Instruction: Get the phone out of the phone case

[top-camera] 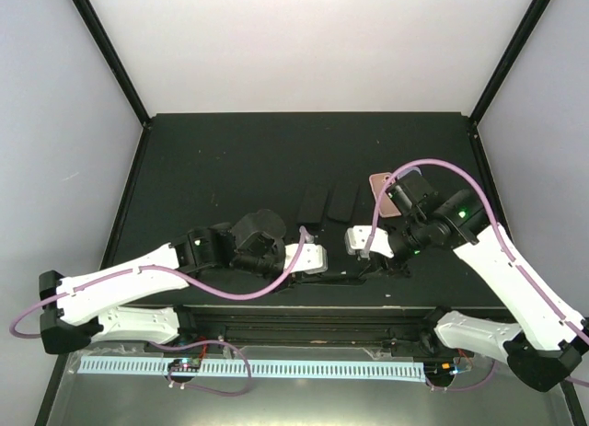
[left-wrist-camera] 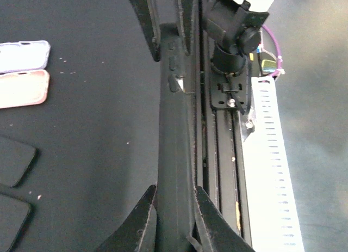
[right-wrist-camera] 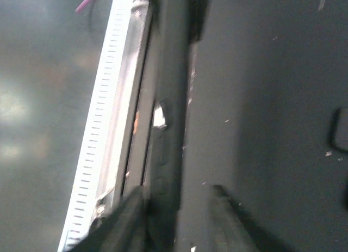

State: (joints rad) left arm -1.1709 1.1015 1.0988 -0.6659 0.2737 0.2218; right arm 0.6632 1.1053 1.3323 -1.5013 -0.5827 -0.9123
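A black phone case (top-camera: pixel 348 280) is held edge-on at the table's near edge, between both grippers. In the left wrist view the case (left-wrist-camera: pixel 175 154) runs upward from my left gripper (left-wrist-camera: pixel 175 208), whose jaws are shut on its sides. My left gripper (top-camera: pixel 324 268) holds its left end. My right gripper (top-camera: pixel 380 268) is at its right end. In the blurred right wrist view the case (right-wrist-camera: pixel 166 154) lies against the left finger (right-wrist-camera: pixel 128 214), and the right finger (right-wrist-camera: pixel 231 214) stands apart from it. I cannot tell the phone from the case.
Two black flat phones or cases (top-camera: pixel 313 205) (top-camera: pixel 345 201) lie mid-table, and a pink case (top-camera: pixel 380 194) lies to their right. The left wrist view shows a lilac case (left-wrist-camera: pixel 22 56) and the pink one (left-wrist-camera: pixel 22 88). A white slotted rail (top-camera: pixel 248 366) runs along the front.
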